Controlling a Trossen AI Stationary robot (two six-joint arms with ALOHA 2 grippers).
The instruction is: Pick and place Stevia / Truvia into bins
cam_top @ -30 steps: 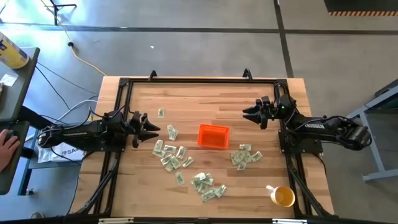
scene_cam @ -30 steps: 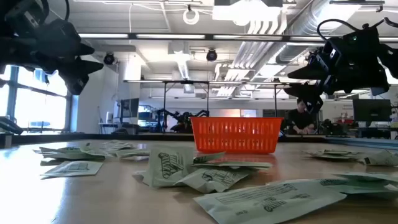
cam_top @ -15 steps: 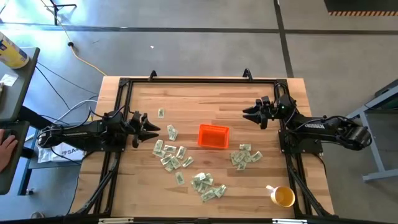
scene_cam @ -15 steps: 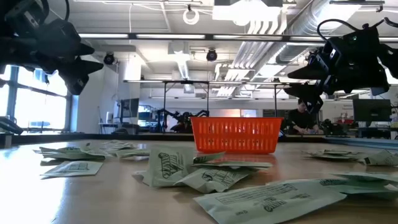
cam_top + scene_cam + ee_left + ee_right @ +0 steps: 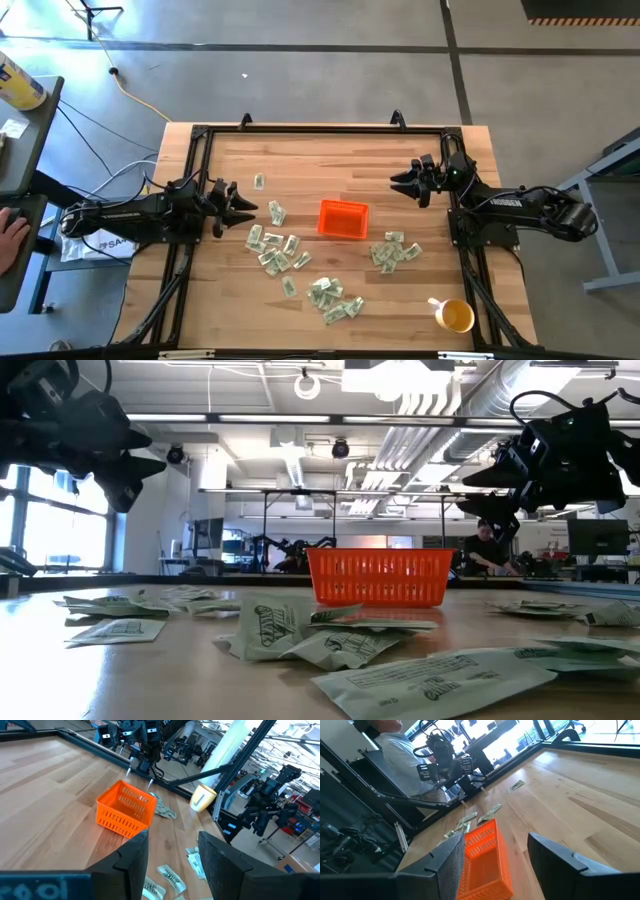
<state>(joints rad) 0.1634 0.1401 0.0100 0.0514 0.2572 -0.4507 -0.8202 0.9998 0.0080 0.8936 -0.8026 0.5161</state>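
An orange bin (image 5: 343,218) stands in the middle of the wooden table, also seen in the low view (image 5: 379,575) and both wrist views (image 5: 125,810) (image 5: 482,862). Pale green and white Stevia packets lie flat on the table in loose clusters: left of the bin (image 5: 275,250), near the front (image 5: 333,297), and right of it (image 5: 396,251). My left gripper (image 5: 246,206) hovers open above the table's left side, pointing toward the bin. My right gripper (image 5: 398,181) hovers open at the right, nothing between its fingers.
A yellow-and-white cup (image 5: 453,315) stands at the table's front right corner. A black frame (image 5: 320,128) runs round the table's edges. A person's hand (image 5: 12,236) rests at a side desk far left.
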